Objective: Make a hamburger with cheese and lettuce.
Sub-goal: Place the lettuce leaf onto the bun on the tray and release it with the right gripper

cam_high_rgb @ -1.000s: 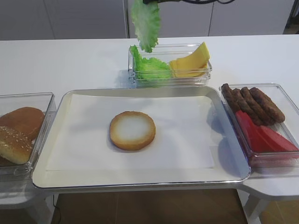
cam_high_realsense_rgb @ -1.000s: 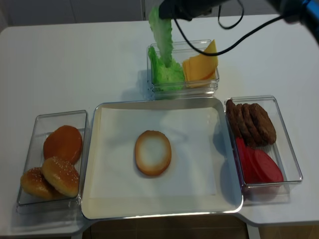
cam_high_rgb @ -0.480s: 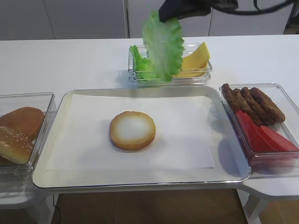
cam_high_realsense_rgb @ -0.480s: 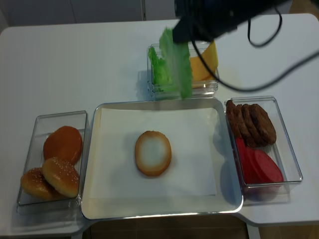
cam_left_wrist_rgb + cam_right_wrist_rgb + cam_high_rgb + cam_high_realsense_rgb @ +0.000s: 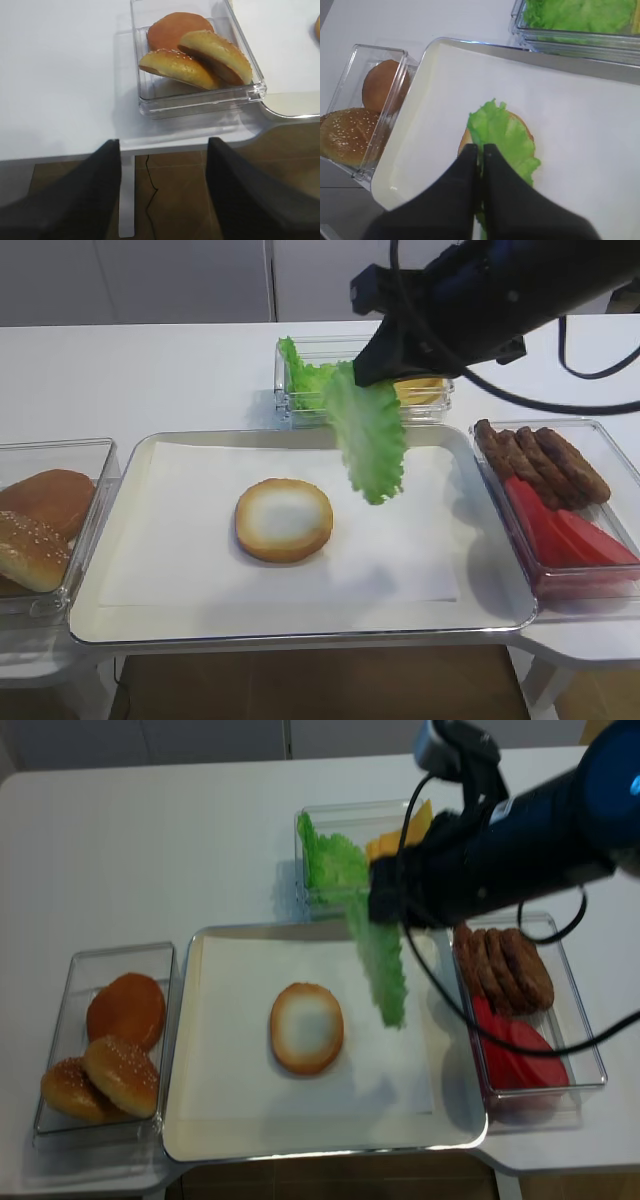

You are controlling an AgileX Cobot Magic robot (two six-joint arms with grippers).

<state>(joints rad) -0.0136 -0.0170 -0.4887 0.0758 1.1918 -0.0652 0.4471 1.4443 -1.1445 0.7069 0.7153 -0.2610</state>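
The right end effector (image 5: 481,150) is pinching the lettuce (image 5: 370,440) between its closed fingers, and the leaf is hanging down from it over the tray (image 5: 150,625). In the exterior high view the leaf is dangling above the white paper liner (image 5: 180,540), just to the right of the bun half (image 5: 284,519), which is lying flat with its pale cut face up near the middle of the tray. From the right wrist view the leaf is spreading out below the fingertips and covering most of the bun half (image 5: 465,142), so only slivers of its brown rim are showing on either side; the leaf is hanging in the air, apart from the bun.

Behind the tray, a clear container (image 5: 305,850) is holding more green leaves on its left side and the cheese (image 5: 385,845) on its right, partly hidden by the dark arm (image 5: 500,840). The box of sesame buns (image 5: 35,535) is sitting on the desk (image 5: 150,370) to the left of the tray, and the box with brown patties (image 5: 545,460) and red slices (image 5: 560,535) is sitting to the right.

The left end effector (image 5: 162,195) is hovering off the desk edge near the bun box, its two dark fingers (image 5: 87,200) standing wide apart and gripping nothing.
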